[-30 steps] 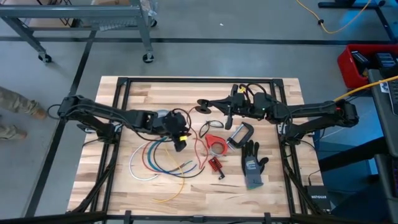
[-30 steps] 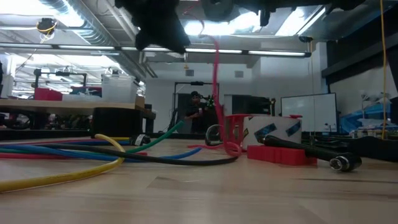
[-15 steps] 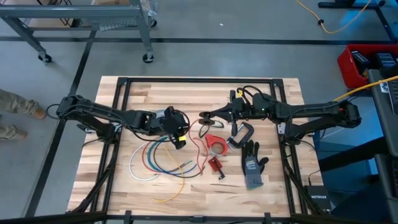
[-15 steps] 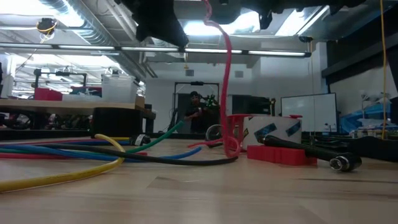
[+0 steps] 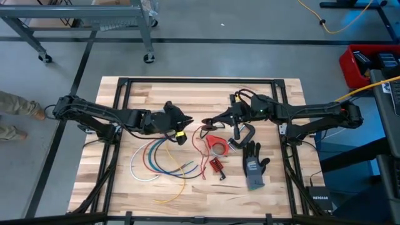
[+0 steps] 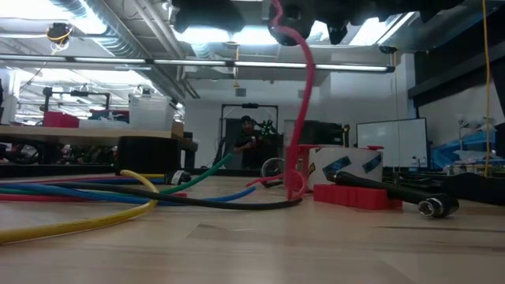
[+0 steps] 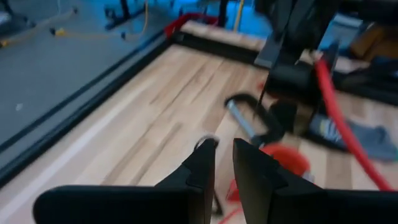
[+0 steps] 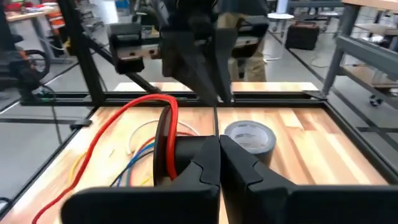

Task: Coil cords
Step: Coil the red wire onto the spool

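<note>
Two grippers converge over mid-desk: the right gripper (image 5: 205,122), clenched on a black spool with the red cord (image 5: 201,149) draped over it, has swung its lifted end toward the left gripper (image 5: 187,119), whose fingers have narrowed with nothing visibly between them, so a handover looks close.

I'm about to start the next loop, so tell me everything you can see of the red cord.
The red cord is thin, flexible and glossy, like plastic-sheathed wire. The right gripper, above the table's middle, is shut on a black spool with one stretch draped over it, lifting the cord clear of the wood. From there it hangs in a curve to the table, where the rest lies uncoiled beside the red tape roll and other cords.
</note>
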